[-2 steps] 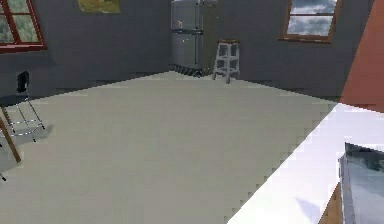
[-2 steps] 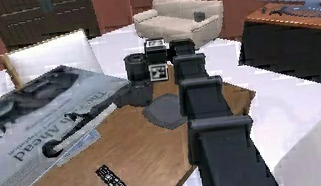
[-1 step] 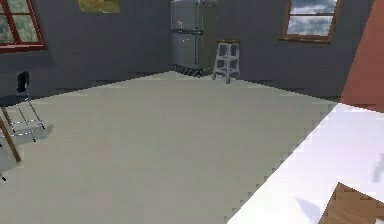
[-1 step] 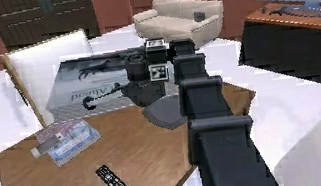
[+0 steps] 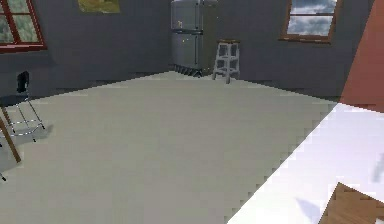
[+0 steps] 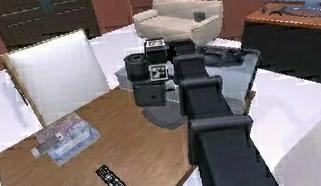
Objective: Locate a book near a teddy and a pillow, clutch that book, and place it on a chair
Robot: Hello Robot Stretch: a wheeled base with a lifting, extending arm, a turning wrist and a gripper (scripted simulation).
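Forward view: looked ahead and somewhat down from the robot, across open grey floor [image 5: 150, 130] toward a far wall. Stood well apart from the refrigerator [image 5: 187, 40] and step stool [image 5: 226, 60] against that wall. Caught a brown wooden corner [image 5: 352, 205] close at the lower right edge.

Arm side view: looked out and down from the robot's body along the arm [image 6: 211, 115]. Sat close above the wooden tabletop [image 6: 27, 177]; took in the chair [image 6: 58, 77] at its far edge and a sofa [image 6: 178, 16] well beyond. Possibly shared the wooden corner with this tabletop; could not be confirmed.
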